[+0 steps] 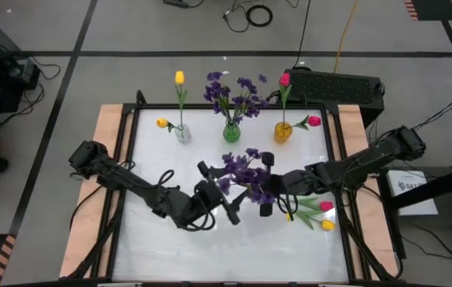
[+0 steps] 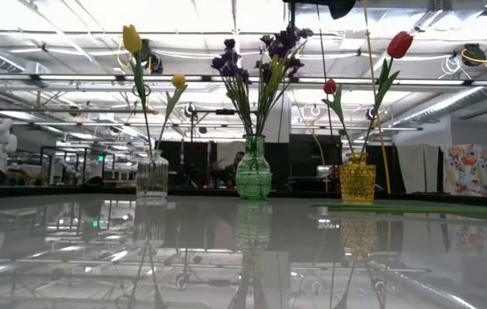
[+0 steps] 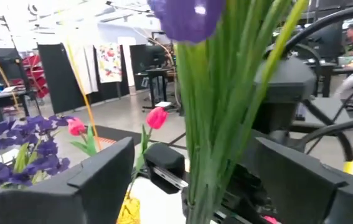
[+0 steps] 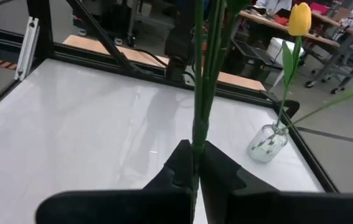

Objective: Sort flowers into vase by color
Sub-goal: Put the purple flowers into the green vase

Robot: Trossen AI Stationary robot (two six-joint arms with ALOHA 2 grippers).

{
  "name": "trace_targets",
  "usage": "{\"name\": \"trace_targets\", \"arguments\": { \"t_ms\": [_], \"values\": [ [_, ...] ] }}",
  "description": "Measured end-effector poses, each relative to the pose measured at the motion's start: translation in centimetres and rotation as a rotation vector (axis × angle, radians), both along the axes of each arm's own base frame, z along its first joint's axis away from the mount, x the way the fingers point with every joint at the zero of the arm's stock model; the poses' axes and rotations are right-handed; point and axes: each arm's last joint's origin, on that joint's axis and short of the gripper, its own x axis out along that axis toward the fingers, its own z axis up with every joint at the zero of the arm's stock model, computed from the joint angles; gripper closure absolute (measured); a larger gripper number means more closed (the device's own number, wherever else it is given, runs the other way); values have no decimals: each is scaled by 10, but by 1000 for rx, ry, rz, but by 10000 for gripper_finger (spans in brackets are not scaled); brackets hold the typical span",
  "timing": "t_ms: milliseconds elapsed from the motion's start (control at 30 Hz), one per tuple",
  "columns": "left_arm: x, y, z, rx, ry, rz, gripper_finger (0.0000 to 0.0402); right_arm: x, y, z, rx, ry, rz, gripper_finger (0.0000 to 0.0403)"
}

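Note:
My right gripper [image 1: 262, 190] is shut on a bunch of small purple blossoms [image 1: 245, 170] above the table's middle. My left gripper [image 1: 219, 191] is open beside it, with a finger [image 3: 101, 177] on either side of the green stems [image 3: 220, 124] and not touching them. At the far edge a clear vase [image 1: 182, 133] holds yellow tulips, a green vase [image 1: 231, 131] holds purple flowers, and an amber vase [image 1: 282, 131] holds pink-red tulips. A pink tulip [image 1: 325, 206] and a yellow tulip [image 1: 328, 225] lie flat on the table near the right edge. My right gripper pinches the purple bunch's green stems [image 4: 196, 134] between its two fingers [image 4: 220, 165]. It comes level from the table's right side, and the fingers lie across the stems. The bunch is lifted clear of the table, its blossoms above the fingers.
The white tabletop [image 1: 170, 247] has a dark frame and wooden side strips [image 1: 106, 127]. The three vases stand in a row along the far side. The two loose tulips lie under my right arm. A black box [image 1: 345, 84] sits beyond the far right corner.

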Motion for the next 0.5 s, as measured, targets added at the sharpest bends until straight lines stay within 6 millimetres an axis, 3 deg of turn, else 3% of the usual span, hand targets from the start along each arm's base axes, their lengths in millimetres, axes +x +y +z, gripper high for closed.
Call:
{"name": "trace_targets", "arguments": {
  "t_ms": [500],
  "values": [
    [-4, -8, 0, 84, 54, 4, 270, 2, -11, -4, -31, 44, -29, 401]
  ]
}}
